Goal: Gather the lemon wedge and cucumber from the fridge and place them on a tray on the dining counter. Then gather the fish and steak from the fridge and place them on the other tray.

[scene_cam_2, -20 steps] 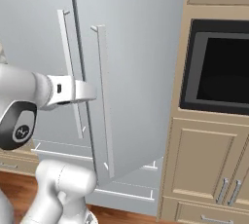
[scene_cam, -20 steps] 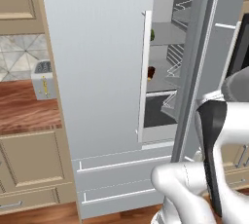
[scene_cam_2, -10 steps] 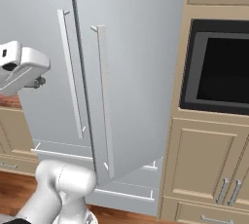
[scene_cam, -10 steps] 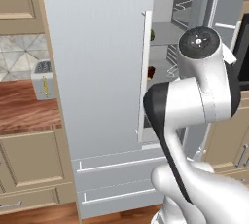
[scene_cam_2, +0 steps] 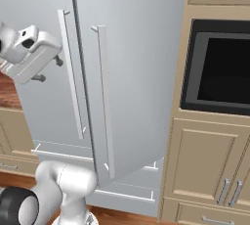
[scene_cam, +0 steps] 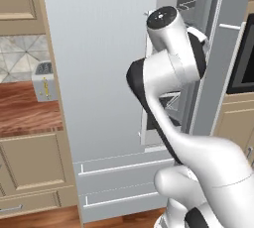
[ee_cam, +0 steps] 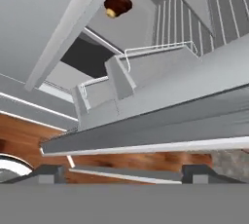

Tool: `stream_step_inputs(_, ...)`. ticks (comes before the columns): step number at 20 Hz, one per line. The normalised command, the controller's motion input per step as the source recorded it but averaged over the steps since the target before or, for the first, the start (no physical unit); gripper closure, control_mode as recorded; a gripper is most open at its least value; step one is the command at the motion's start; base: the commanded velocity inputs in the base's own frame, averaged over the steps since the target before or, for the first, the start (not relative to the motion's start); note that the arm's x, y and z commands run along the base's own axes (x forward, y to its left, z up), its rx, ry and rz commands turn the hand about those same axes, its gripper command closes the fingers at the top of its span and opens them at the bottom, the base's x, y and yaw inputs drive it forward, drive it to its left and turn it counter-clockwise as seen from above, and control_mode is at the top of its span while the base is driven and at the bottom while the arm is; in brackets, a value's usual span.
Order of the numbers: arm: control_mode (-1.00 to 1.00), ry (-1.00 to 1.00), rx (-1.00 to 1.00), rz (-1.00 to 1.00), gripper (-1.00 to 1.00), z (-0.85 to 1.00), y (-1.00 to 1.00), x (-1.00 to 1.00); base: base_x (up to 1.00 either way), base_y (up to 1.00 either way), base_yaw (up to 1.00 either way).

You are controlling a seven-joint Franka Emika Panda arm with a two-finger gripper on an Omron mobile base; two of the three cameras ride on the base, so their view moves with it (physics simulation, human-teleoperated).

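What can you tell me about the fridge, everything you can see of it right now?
The fridge is a tall, pale grey two-door unit with long vertical bar handles and two drawers below. Its right door stands partly open, showing white wire racks and grey shelves inside. A rounded dark reddish-brown item sits in there. Nothing grips it.

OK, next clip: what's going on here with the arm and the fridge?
The robot arm is moving in front of the fridge, whose right door stands ajar. The gripper sits beside the door handles with its jaws open and nothing in them. In the hand view, a dark reddish-brown steak lies on a shelf inside. None of the food has been picked up yet.
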Motion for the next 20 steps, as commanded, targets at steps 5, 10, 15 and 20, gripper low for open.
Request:
stream_step_inputs(5, -1.00, 0.05, -0.22, 0.08, -1.00, -0.47, 0.11, 0.85, 0.00, 0.00, 0.00)
stream_step_inputs(10, -1.00, 0.00, -0.20, 0.04, -1.00, -0.30, 0.00, 0.70, 0.00, 0.00, 0.00)
stream_step_inputs(15, -1.00, 0.00, -0.09, 0.05, -1.00, -0.05, -0.13, 0.57, 0.00, 0.00, 0.00)
stream_step_inputs(20, -1.00, 0.00, -0.07, 0.02, -1.00, 0.00, -0.34, 0.28, 0.00, 0.00, 0.00)
